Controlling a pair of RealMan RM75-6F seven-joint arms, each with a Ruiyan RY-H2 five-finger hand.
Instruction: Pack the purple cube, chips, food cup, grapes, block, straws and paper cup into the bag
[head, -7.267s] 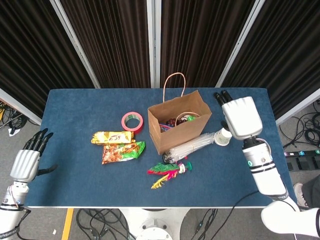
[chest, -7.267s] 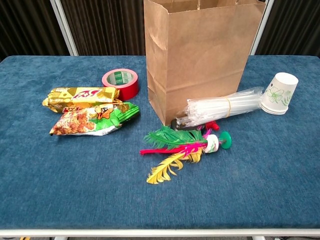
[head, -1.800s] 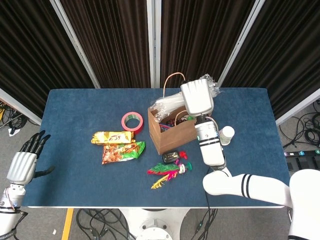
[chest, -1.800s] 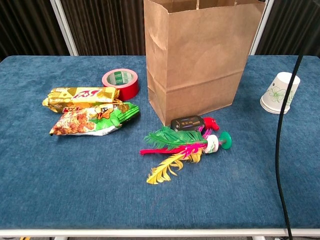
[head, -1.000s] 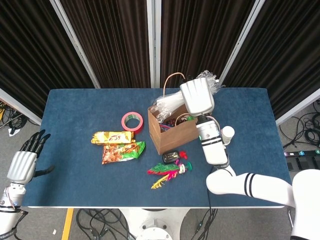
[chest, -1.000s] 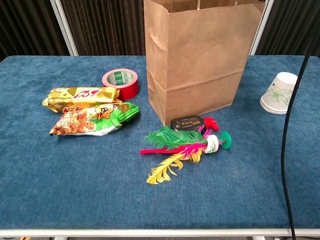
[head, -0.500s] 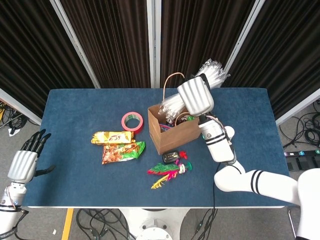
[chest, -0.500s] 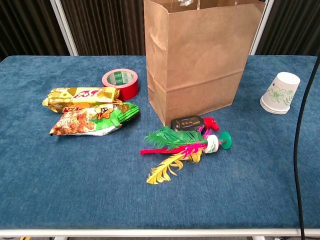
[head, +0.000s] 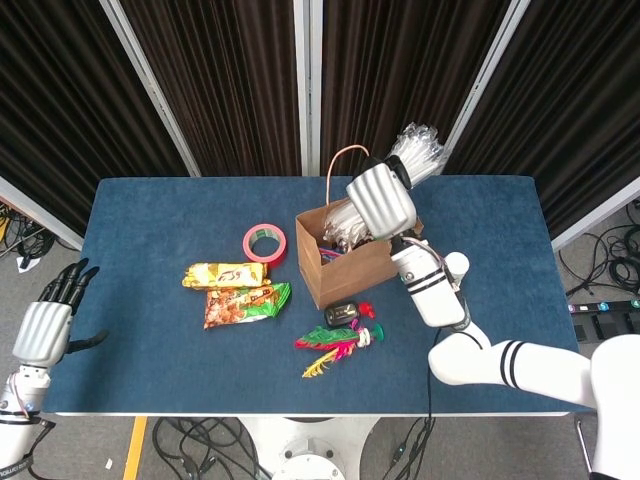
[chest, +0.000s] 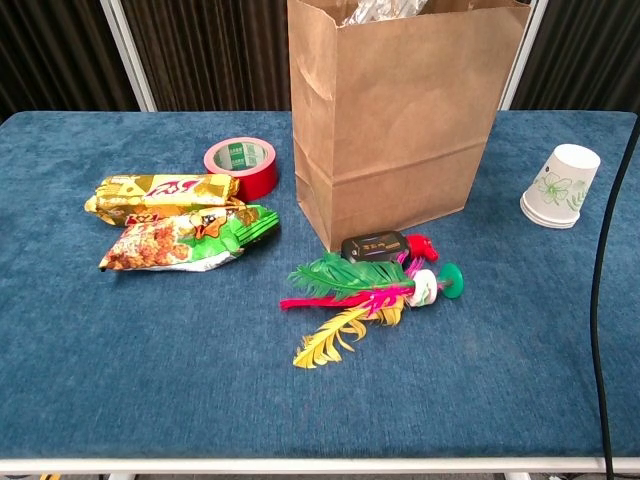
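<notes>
The right hand (head: 381, 200) hangs over the open mouth of the brown paper bag (chest: 405, 120), its back toward the head camera and its fingers wrapped around a bundle of clear straws (head: 415, 150). The bundle tilts steeply: its lower end dips into the bag, while the upper end fans out above and to the far right of the hand. In the chest view the tips of the straws just show at the bag's top edge. The right forearm slopes down and to the near right from the hand.

The left hand (head: 47, 320) is off the table at the near left, holding nothing, fingers straight and slightly apart.

The paper cup (chest: 558, 187) stands upside down on the blue table (chest: 130, 340), right of the bag. Two chips (chest: 180, 235) packets lie left of the bag, touching each other.
</notes>
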